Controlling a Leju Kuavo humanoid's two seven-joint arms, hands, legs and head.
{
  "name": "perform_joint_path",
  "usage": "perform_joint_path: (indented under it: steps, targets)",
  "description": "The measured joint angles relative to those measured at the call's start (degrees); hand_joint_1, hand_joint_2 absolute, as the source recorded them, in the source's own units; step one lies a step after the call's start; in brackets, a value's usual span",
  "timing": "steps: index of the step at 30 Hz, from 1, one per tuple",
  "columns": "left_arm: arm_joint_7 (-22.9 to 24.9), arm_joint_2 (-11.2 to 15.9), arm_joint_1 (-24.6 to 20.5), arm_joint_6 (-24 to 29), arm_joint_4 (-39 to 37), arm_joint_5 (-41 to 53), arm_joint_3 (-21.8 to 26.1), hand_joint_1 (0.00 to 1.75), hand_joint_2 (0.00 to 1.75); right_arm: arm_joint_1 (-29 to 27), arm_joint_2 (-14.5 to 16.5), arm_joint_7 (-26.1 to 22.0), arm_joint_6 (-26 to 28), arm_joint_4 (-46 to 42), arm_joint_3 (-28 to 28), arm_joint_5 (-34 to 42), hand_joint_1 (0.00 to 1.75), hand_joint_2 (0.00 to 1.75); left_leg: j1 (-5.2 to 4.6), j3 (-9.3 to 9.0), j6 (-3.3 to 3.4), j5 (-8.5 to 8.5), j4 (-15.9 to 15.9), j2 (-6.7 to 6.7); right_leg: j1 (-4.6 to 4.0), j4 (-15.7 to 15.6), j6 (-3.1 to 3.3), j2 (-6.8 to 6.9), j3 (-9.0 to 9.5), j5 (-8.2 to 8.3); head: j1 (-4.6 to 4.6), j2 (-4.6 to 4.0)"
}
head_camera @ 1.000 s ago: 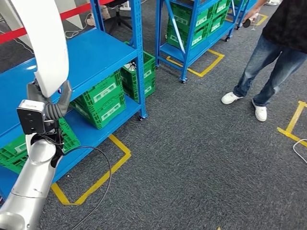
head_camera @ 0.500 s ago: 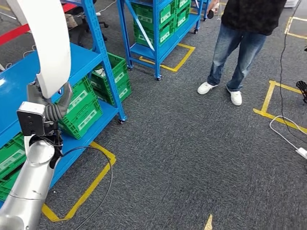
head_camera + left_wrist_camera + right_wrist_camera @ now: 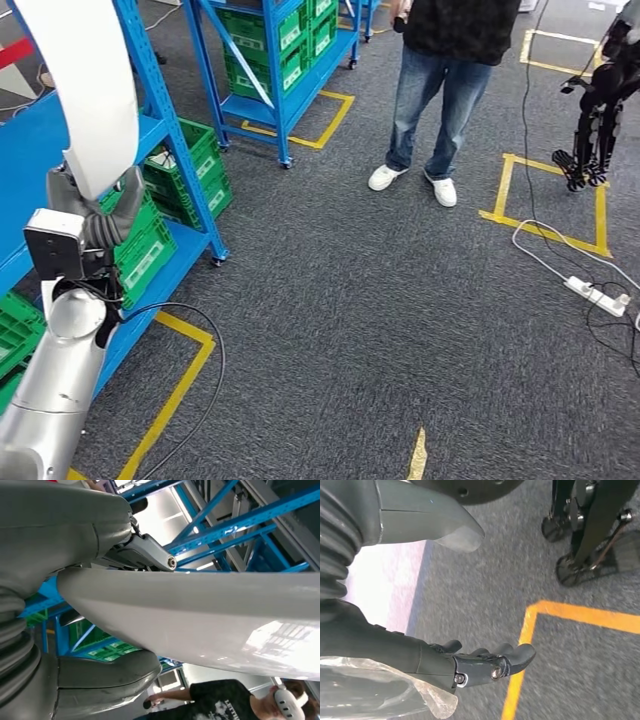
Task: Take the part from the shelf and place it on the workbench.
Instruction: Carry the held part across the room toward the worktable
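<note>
Left hand (image 3: 94, 215) clamped on long white part (image 3: 87, 90), held upright beside blue shelf (image 3: 162, 125). Right hand (image 3: 478, 662) holds nothing, fingers loosely apart, hanging over carpet.

Step in hand, by my read: carry part to workbench; bench not visible yet. Advice: keep part vertical and clear of shelf post, give person (image 3: 434, 60) wide berth, watch cable and power strip (image 3: 600, 295) on floor.

Left wrist view shows thumb and fingers pinching part from both sides; head view also shows that contact

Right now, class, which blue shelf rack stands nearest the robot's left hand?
The blue shelf rack directly behind the left hand gripping the white part; the other rack stands farther off.
</note>
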State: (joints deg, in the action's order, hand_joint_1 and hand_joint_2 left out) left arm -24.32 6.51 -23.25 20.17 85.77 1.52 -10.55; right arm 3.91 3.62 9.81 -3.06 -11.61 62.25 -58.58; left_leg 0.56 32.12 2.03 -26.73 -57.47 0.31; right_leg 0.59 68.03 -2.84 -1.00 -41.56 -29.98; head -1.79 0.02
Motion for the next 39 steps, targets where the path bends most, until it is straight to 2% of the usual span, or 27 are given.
perform_joint_path:
  steps: [1,2,3,4,5,7,9,11,13,15,16,17,18,19,20,22,24,26,27,28,30,32,33,34,36,37,39]
  targets:
    - [0.0,0.0,0.0,-0.1,0.0,0.0,0.1,1.75,1.75,0.1,0.0,1.4,-0.7,0.0,0.1,0.0,0.00,1.75,-0.02,0.04,0.02,-0.03,0.0,0.70,0.12,3.8,-0.28,0.49,-1.77,-1.45,0.00,0.00]
    - [0.1,0.0,0.0,-0.3,0.0,0.0,0.1,1.75,1.75,0.1,0.0,3.1,-1.5,0.0,0.2,-0.2,0.00,1.75,-0.02,0.05,0.02,-0.07,0.0,1.39,0.22,6.1,-0.49,0.70,-2.86,-2.03,0.00,0.00]
    - [0.2,0.0,0.0,-0.5,0.0,0.1,0.1,1.75,1.75,0.0,0.0,5.1,-2.3,0.0,0.2,-0.4,0.00,1.75,0.00,0.04,-0.02,-0.13,0.0,2.02,0.31,6.1,-0.61,0.85,-2.75,-1.49,-0.02,0.00]
    - [0.2,-0.1,0.0,-0.6,0.0,0.2,0.1,1.75,1.75,0.0,0.0,7.0,-2.9,0.0,0.3,-0.7,0.00,1.75,0.01,-0.02,-0.14,-0.21,0.0,2.61,0.39,3.7,-0.66,1.17,-1.36,-0.03,-0.02,0.00]
    - [0.3,-0.1,-0.1,-0.7,0.0,0.3,0.1,1.75,1.75,-0.1,0.0,8.5,-3.3,0.0,0.3,-0.9,0.00,1.75,0.01,-0.14,-0.32,-0.34,-0.1,3.18,0.43,-0.4,-0.62,1.94,0.92,1.82,-0.02,0.00]
    - [0.4,-0.1,-0.1,-0.7,0.1,0.6,0.1,1.75,1.75,-0.1,0.1,10.7,-3.6,0.0,0.4,-1.2,0.00,1.75,-0.34,-0.32,-0.93,-0.72,-0.2,4.22,0.16,-7.8,-0.07,3.88,5.32,4.09,0.05,0.00]
    - [0.5,-0.1,-0.1,-0.6,0.3,0.7,0.2,1.75,1.75,-0.1,0.3,12.2,-3.9,0.0,0.6,-1.3,0.00,1.75,-0.69,-0.46,-1.50,-0.98,-0.3,5.17,-0.16,-10.1,0.89,4.23,6.64,4.25,0.26,0.00]
    - [0.5,-0.3,-0.1,-0.6,0.4,0.7,0.2,1.75,1.75,-0.2,0.5,13.3,-4.1,0.1,0.8,-1.1,0.00,1.75,-0.52,-0.71,-2.08,-1.34,-0.4,5.62,-0.13,-10.2,1.81,2.99,6.51,4.37,0.42,0.00]
    - [0.6,-0.4,-0.1,-0.6,0.4,0.8,0.2,1.75,1.75,-0.2,0.7,14.0,-4.2,0.1,1.1,-0.9,0.00,1.75,-0.17,0.09,-2.63,-3.29,-3.0,3.58,0.01,-10.4,2.56,1.84,6.67,4.50,0.57,0.00]
    - [0.6,-0.4,0.0,-0.6,0.4,0.8,0.2,1.75,1.75,-0.1,0.7,14.3,-4.3,0.1,1.4,-0.7,0.00,1.75,-0.01,3.17,-2.81,-6.93,-9.9,0.90,0.05,-10.4,2.97,0.64,6.75,4.53,0.80,0.00]
    - [0.6,-0.4,0.1,-0.6,0.4,0.8,0.2,1.75,1.75,-0.1,0.7,14.4,-4.4,0.1,1.5,-0.7,0.00,1.75,-0.01,5.07,-2.80,-8.44,-13.8,0.37,-0.01,-10.4,3.05,-0.05,6.76,4.52,0.86,0.00]
    - [0.6,-0.5,0.2,-0.7,0.4,0.8,0.2,1.75,1.75,-0.1,0.7,14.5,-4.5,0.1,1.6,-0.6,0.00,1.75,-0.03,6.49,-2.75,-9.09,-16.6,0.16,-0.09,-10.4,3.08,-0.79,6.78,4.51,0.88,0.00]
    - [0.6,-0.5,0.2,-0.7,0.4,0.8,0.2,1.75,1.75,-0.1,0.7,14.6,-4.7,0.1,1.6,-0.5,0.00,1.75,-0.04,7.03,-2.62,-8.53,-17.3,0.07,-0.15,-10.4,3.09,-1.57,6.82,4.52,0.86,0.00]
    - [0.7,-0.5,0.1,-0.8,0.4,0.8,0.1,1.75,1.75,0.0,0.7,14.5,-4.8,0.1,1.7,-0.4,0.00,1.75,-0.04,6.51,-2.42,-6.84,-15.6,-0.11,-0.20,-10.3,3.08,-2.35,6.89,4.52,0.86,0.00]
    - [0.7,-0.6,0.0,-0.9,0.4,0.8,0.1,1.75,1.75,0.0,0.7,14.3,-4.9,0.1,1.7,-0.3,0.00,1.75,-0.04,5.13,-2.15,-4.44,-12.2,-0.62,-0.23,-10.3,3.06,-3.11,6.99,4.51,0.88,0.00]
    - [0.7,-0.7,-0.3,-0.9,0.4,0.7,0.0,1.75,1.75,0.1,0.9,13.7,-4.9,0.1,2.0,0.2,0.00,1.75,0.07,2.08,-1.56,-0.86,-4.8,-3.32,-0.18,-10.1,2.83,-4.48,6.85,4.55,0.82,0.00]
    - [0.7,-0.8,-0.5,-0.9,0.3,0.7,-0.2,1.75,1.75,0.2,1.0,13.1,-4.9,0.1,2.3,0.6,0.00,1.75,0.03,0.90,-1.37,-0.28,-1.5,-5.00,0.08,-10.0,2.18,-5.69,6.15,4.81,0.85,0.00]
    - [0.7,-1.1,-0.7,-1.0,0.3,0.7,-0.3,1.75,1.75,0.2,1.0,12.6,-4.9,0.1,2.5,0.8,0.00,1.75,-0.02,0.78,-1.23,-0.27,-0.8,-4.00,0.35,-10.1,1.37,-6.58,5.49,5.09,0.91,0.00]
    - [0.7,-1.3,-0.9,-1.1,0.3,0.6,-0.4,1.75,1.75,0.1,1.0,12.3,-5.0,0.1,2.7,0.9,0.00,1.75,0.07,0.62,-0.99,-0.12,-0.5,-3.33,0.28,-9.7,1.09,-5.92,5.12,4.84,0.85,0.00]
    - [0.7,-1.4,-1.0,-1.1,0.3,0.5,-0.5,1.75,1.75,0.1,1.0,12.0,-5.0,0.1,2.8,1.0,0.00,1.75,0.18,0.44,-0.69,0.03,-0.2,-2.59,0.16,-8.4,0.84,-4.55,4.30,4.02,0.67,0.00]
    - [0.7,-1.6,-1.1,-1.2,0.3,0.4,-0.6,1.75,1.75,0.3,1.0,11.4,-5.3,0.1,3.0,1.1,0.00,1.75,0.20,0.24,-0.29,0.08,0.0,-1.02,0.01,-2.1,0.46,-1.01,1.10,0.92,0.43,0.00]
    - [0.7,-1.6,-1.1,-1.2,0.3,0.3,-0.7,1.75,1.75,0.4,1.0,10.9,-5.6,0.1,3.1,1.2,0.00,1.75,0.10,0.23,-0.17,-0.01,0.0,0.53,0.18,4.9,0.08,0.43,-2.46,-1.61,0.36,0.00]
    - [0.7,-1.6,-1.1,-1.2,0.3,0.2,-0.7,1.75,1.75,0.4,1.0,10.7,-5.8,0.1,3.1,1.3,0.00,1.75,0.08,0.21,-0.17,-0.07,0.0,1.28,0.26,6.1,-0.05,0.65,-3.11,-1.58,0.34,0.00]
    - [0.7,-1.6,-1.1,-1.3,0.2,0.1,-0.8,1.75,1.75,0.4,1.0,10.5,-5.9,0.1,3.1,1.3,0.00,1.75,0.09,0.14,-0.26,-0.16,0.0,1.96,0.31,4.9,-0.12,0.88,-2.43,-0.45,0.33,0.00]
    - [0.7,-1.6,-1.1,-1.2,0.2,0.0,-0.9,1.75,1.75,0.4,1.0,10.0,-5.9,0.1,3.1,1.2,0.00,1.75,0.07,-0.11,-0.66,-0.46,-0.1,3.19,0.31,-2.9,-0.11,2.53,1.77,2.96,0.31,0.00]
    - [0.7,-1.6,-1.1,-1.2,0.2,0.0,-0.9,1.75,1.75,0.4,1.0,9.8,-5.9,0.1,3.1,1.1,0.00,1.75,-0.11,-0.18,-0.98,-0.68,-0.2,3.71,0.21,-6.7,0.14,3.43,3.95,4.14,0.34,0.00]
    - [0.6,-1.5,-1.1,-1.2,0.2,0.0,-0.9,1.75,1.75,0.4,1.0,9.4,-5.9,0.1,3.1,1.0,0.00,1.75,-0.45,-0.30,-1.51,-0.97,-0.4,4.54,-0.08,-10.0,0.84,4.21,5.90,4.61,0.48,0.00]
